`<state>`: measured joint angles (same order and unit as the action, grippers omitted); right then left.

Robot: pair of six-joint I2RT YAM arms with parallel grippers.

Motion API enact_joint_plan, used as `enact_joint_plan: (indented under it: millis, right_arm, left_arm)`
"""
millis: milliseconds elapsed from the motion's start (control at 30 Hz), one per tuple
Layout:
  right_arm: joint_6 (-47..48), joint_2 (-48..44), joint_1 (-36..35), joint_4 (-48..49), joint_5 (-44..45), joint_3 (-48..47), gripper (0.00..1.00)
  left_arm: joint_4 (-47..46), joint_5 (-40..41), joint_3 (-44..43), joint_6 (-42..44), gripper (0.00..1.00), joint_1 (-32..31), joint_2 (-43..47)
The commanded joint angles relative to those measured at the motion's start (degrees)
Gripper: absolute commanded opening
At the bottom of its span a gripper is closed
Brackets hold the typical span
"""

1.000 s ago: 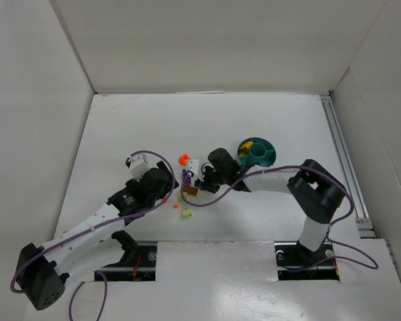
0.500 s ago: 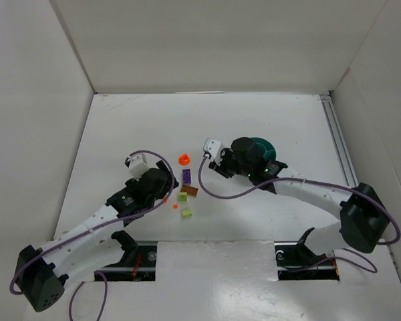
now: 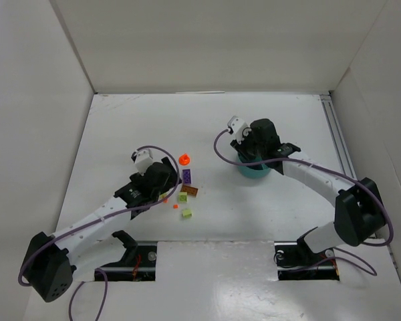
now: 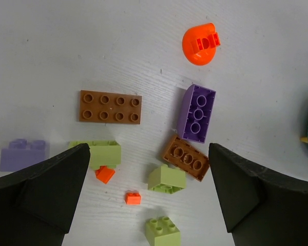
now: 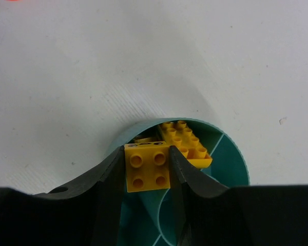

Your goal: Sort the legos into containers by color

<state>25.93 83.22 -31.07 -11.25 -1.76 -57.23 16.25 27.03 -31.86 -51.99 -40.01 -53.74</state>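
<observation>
My right gripper is clamped on one yellow brick over the teal tub - yellow pieces lie inside. My left gripper has its jaws wide apart above the pile - three lime bricks, two brown plates, two red-orange bits, one purple brick, one lilac brick, one orange dome.

From above, the right arm hides most of the teal tub.
</observation>
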Motion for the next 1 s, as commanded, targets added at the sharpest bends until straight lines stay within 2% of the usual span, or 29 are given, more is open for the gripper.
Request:
enact_joint_plan:
  millis: [0, 433, 967]
  right_arm:
    - [-0.1, 0.9, 2.2, -0.1, -1.0, -3.7, 0.25]
    - [2.8, 6.2, 5.1, 0.4, -4.0, -8.9, 0.25]
    - [5.0, 4.9, 5.1, 4.6, 1.3, -5.9, 0.28]
  left_arm:
    - [-3.9, -2.2, -2.9, 2.9, 1.0, 2.2, -1.1]
    - [-8.3, -5.2, -5.8, 7.5, 1.0, 5.0, -7.5]
    - [-9.3, -5.8, -5.8, 8.0, 1.0, 5.0, -7.0]
